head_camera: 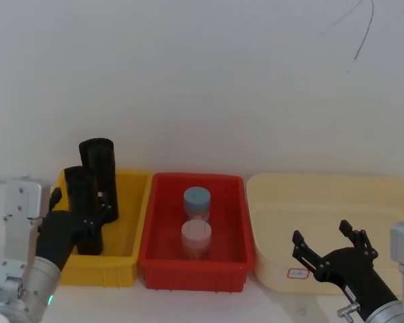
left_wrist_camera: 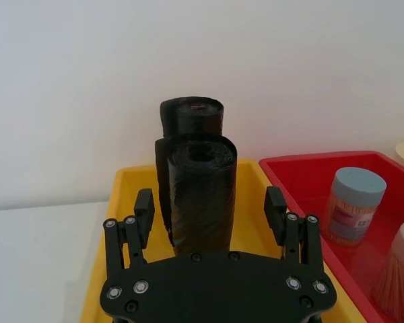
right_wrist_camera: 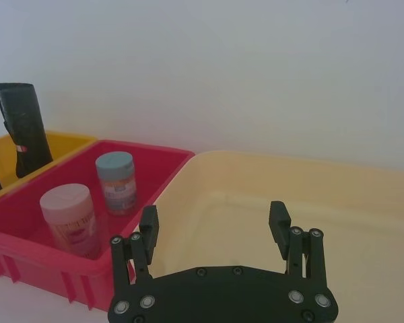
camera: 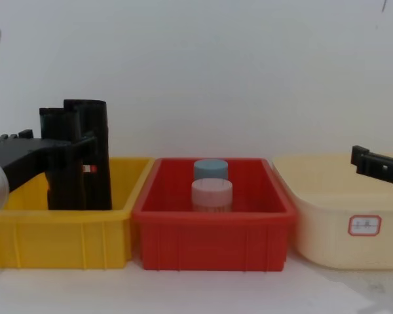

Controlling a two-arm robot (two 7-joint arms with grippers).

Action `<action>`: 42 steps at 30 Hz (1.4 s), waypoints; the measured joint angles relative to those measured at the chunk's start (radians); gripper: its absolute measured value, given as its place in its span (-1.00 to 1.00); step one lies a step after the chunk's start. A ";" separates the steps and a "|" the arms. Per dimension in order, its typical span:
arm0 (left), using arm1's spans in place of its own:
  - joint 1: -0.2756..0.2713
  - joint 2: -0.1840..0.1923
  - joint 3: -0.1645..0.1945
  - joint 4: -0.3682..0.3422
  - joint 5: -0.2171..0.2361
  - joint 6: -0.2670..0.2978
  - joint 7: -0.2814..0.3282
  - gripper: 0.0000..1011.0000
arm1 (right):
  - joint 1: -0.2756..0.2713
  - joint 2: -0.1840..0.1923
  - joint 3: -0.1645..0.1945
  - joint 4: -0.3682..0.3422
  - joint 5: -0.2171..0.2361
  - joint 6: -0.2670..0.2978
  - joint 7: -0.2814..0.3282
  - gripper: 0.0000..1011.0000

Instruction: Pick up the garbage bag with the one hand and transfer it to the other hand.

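1. Cream bin (camera: 327,216): a white sticker (camera: 365,225) with a red border sits on its front wall; the writing cannot be read.
2. Blue-lidded jar (left_wrist_camera: 353,205) and pink-lidded jar (right_wrist_camera: 69,219): both have printed wraps, with lettering too small to read.
3. Rear black roll (camera: 95,118): a small red-and-white tag (camera: 88,169), no legible words.

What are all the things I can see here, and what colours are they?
yellow bin: one, yellow, at the robot's left end of the row
red bin: one, red, in the middle
cream bin: one, cream, at the right end
garbage bag: one, black roll, upright in the yellow bin
labelled roll: one, black, just behind it
blue-lidded jar: one, back of the red bin
pink-lidded jar: one, in front of the blue one
table: one, white, under the bins
left gripper: one, black, open around the garbage bag
right gripper: one, black, open, by the cream bin
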 joint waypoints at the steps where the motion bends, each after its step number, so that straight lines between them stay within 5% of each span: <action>1: -0.002 -0.001 0.000 0.003 0.000 0.000 -0.002 0.98 | 0.000 0.000 0.000 0.000 0.000 0.000 0.000 0.98; 16: -0.059 -0.023 -0.006 0.082 0.006 -0.016 -0.027 0.94 | 0.000 0.000 0.000 0.000 0.000 0.000 0.000 0.98; 24: -0.078 -0.030 -0.012 0.107 0.012 -0.024 -0.036 0.62 | 0.000 0.000 0.000 0.000 0.000 0.000 0.000 0.98; 33: -0.074 -0.035 -0.017 0.104 0.019 -0.025 -0.040 0.04 | 0.000 0.000 0.000 0.000 0.000 0.000 0.000 0.98; 42: -0.067 -0.039 -0.022 0.080 0.028 -0.028 -0.042 -0.05 | 0.000 0.000 0.000 0.000 0.000 0.000 0.000 0.98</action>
